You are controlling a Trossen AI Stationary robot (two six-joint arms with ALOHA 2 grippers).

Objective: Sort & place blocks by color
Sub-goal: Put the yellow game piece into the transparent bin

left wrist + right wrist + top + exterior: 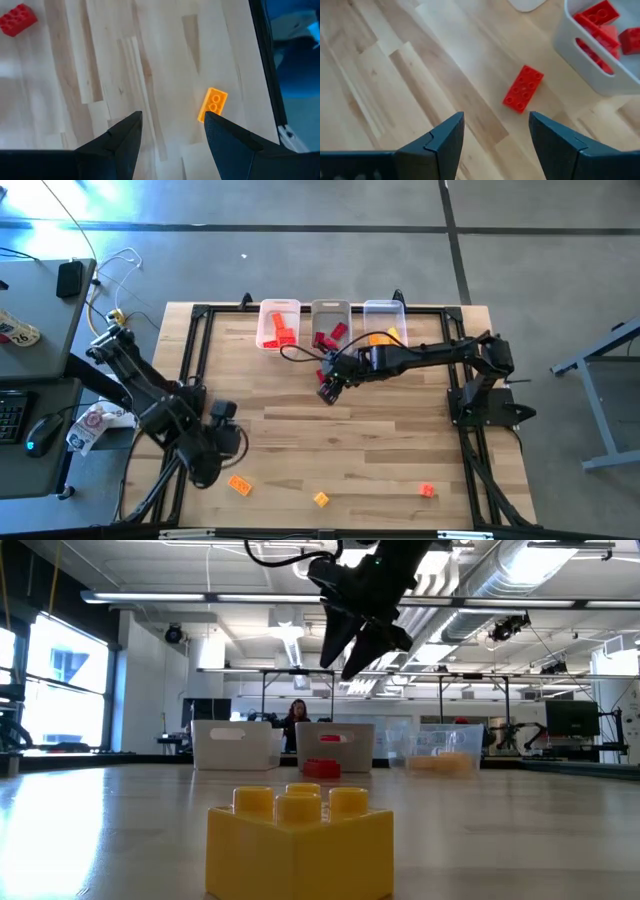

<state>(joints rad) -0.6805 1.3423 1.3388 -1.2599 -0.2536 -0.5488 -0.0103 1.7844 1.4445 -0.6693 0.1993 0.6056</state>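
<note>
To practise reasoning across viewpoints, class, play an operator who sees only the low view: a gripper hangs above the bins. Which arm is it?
Observer: The right gripper, reaching in from the table's right side.
Operator: Is it holding anything?
Observer: No. It is open and empty, above a loose red block beside the middle bin.
Operator: And the other arm?
Observer: The left gripper is open over the table's left side, far from the bins, with an orange block just ahead.
</note>
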